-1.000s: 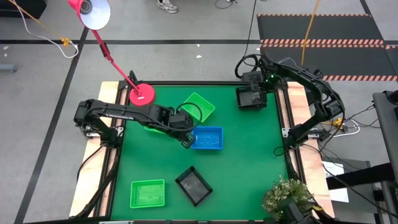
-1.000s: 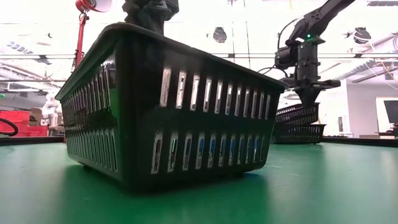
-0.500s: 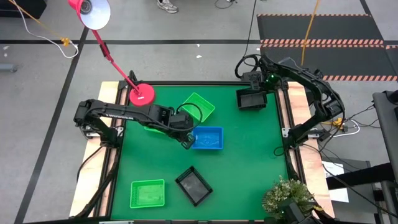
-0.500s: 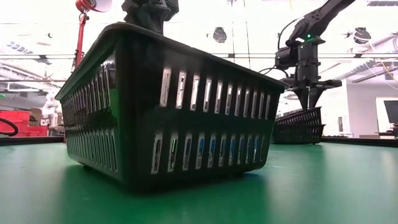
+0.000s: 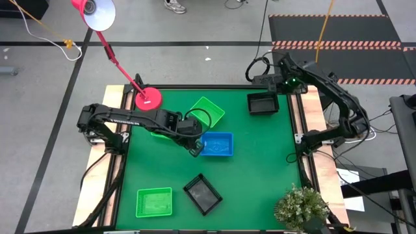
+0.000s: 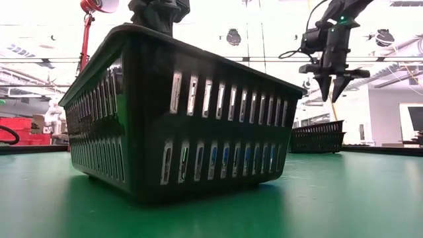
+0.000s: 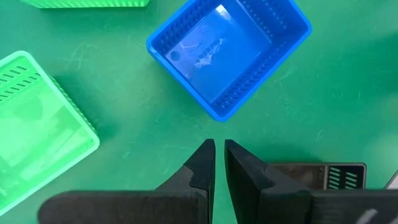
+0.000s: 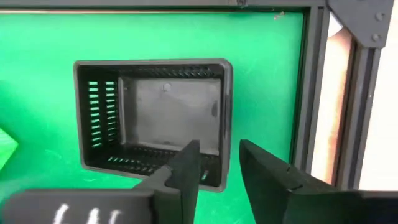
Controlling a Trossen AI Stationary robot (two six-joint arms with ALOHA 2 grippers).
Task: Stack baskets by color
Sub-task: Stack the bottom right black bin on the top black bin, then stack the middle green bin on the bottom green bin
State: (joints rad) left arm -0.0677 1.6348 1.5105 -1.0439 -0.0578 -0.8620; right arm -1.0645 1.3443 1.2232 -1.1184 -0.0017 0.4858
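My right gripper (image 6: 334,82) hangs open above a black basket (image 8: 155,118) that sits in the table's far right corner (image 5: 263,103), well clear of its rim. My left gripper (image 7: 219,149) is shut over the mat mid-table, just left of a blue basket (image 5: 216,144) and above it, touching nothing. A green basket (image 5: 208,110) lies tilted behind the blue one. Another green basket (image 5: 155,201) and a second black basket (image 5: 203,193) stand on the mat near the front edge. The low view is largely filled by that near black basket (image 6: 178,112).
A red round lamp base (image 5: 148,99) stands at the far left, its stem leaning out past the table. A small plant (image 5: 299,207) sits at the near right corner. A dark frame rail (image 8: 317,93) borders the mat beside the far black basket.
My right gripper has opened, let go of the black basket and risen straight above it. The basket, held tilted a moment ago, has dropped level into the black basket beneath it in the far right corner.
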